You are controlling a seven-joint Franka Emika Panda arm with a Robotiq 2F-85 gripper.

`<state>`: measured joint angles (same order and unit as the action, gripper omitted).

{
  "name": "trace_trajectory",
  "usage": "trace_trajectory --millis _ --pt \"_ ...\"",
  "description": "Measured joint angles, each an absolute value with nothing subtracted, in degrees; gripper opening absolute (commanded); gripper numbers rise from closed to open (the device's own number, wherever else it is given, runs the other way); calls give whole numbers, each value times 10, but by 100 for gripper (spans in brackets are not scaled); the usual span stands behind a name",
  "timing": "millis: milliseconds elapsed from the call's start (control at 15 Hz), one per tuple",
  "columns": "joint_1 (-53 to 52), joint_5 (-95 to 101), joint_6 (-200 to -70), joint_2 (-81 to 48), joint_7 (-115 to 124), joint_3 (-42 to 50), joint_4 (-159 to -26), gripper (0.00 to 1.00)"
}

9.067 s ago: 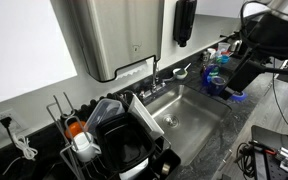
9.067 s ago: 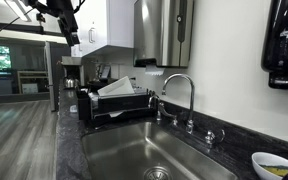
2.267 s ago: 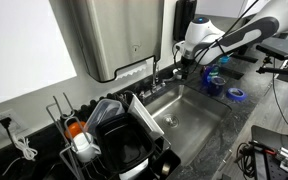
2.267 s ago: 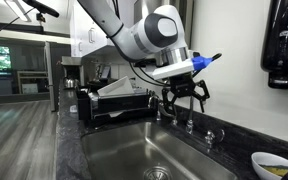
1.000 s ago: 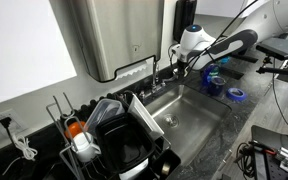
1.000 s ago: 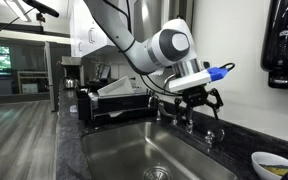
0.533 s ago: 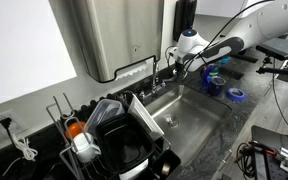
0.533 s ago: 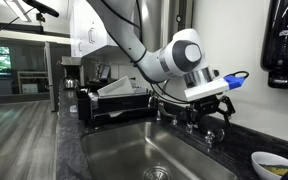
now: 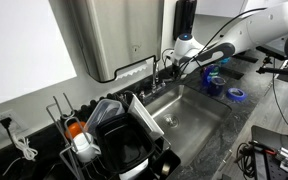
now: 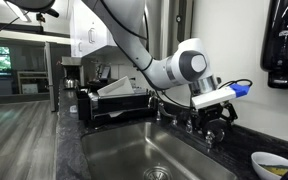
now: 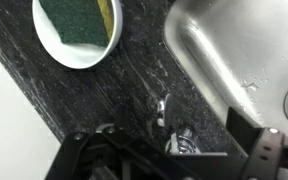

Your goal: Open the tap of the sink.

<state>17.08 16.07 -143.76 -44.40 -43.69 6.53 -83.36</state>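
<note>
Open and empty, the gripper [image 10: 217, 126] has slid down over the tap [image 11: 162, 108] handle, ready to close.

White arm [image 10: 144, 52], black gripper [image 10: 216, 126]

High camera in an exterior view looks down over the counter [image 9: 239, 125]; low camera in an exterior view faces along the counter [image 10: 69, 150]. Both exterior views share the sink [image 9: 189, 115] [image 10: 124, 155]. Wrist view: close, straight down.
</note>
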Motion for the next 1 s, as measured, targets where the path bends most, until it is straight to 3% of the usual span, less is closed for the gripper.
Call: trace_trajectory --millis 1000 --pt "179 141 -1342 -449 -500 44 -810 100"
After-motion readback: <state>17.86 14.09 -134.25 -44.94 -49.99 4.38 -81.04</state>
